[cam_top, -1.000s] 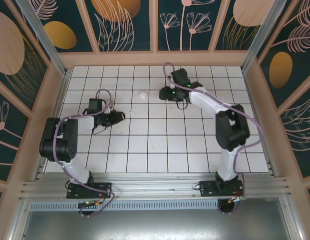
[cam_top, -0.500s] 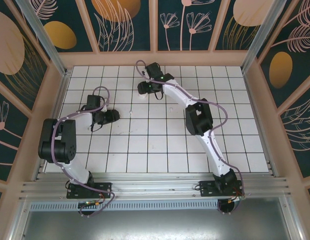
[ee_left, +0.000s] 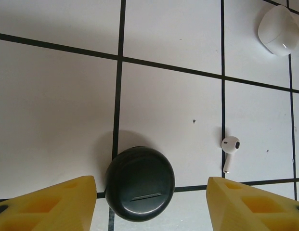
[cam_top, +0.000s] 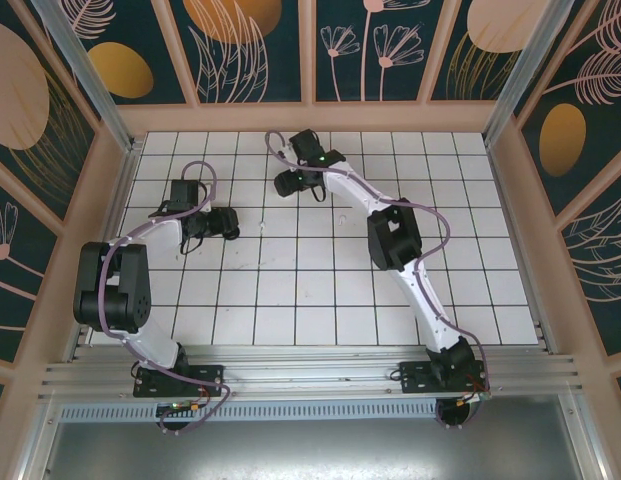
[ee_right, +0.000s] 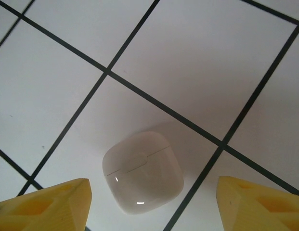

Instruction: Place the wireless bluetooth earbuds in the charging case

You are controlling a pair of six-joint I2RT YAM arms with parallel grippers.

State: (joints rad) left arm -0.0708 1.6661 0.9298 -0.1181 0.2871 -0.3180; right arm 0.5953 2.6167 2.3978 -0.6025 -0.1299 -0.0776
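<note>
Over the tiled table, both arms are reached far out. The left gripper is hung low over the tiles with its yellow fingers spread wide apart and nothing clamped between them. A black round case is framed in that gap, lying flat and clear of both fingers. It is probably not the target, since the one earbud made out here is white.

That white earbud is seen in the left wrist view at about two o'clock from the gap. It is lying loose on the tile, just beside a dark grout line, with its stem pointed toward six o'clock. It is placed just ahead of the right-hand finger and apart from it. A short shift toward two o'clock would likely be needed before it could be pinched.

The white charging case is caught at one o'clock in the same view, well apart from the earbud. The right gripper is held directly above it. In the right wrist view the case is centred at twelve o'clock between the spread fingers, untouched, its lid seam closed. This pose is judged to be a lining-up for a grasp, so that the case can be steadied or opened. Nothing is loaded yet, and the insertion is judged barely begun.
</note>
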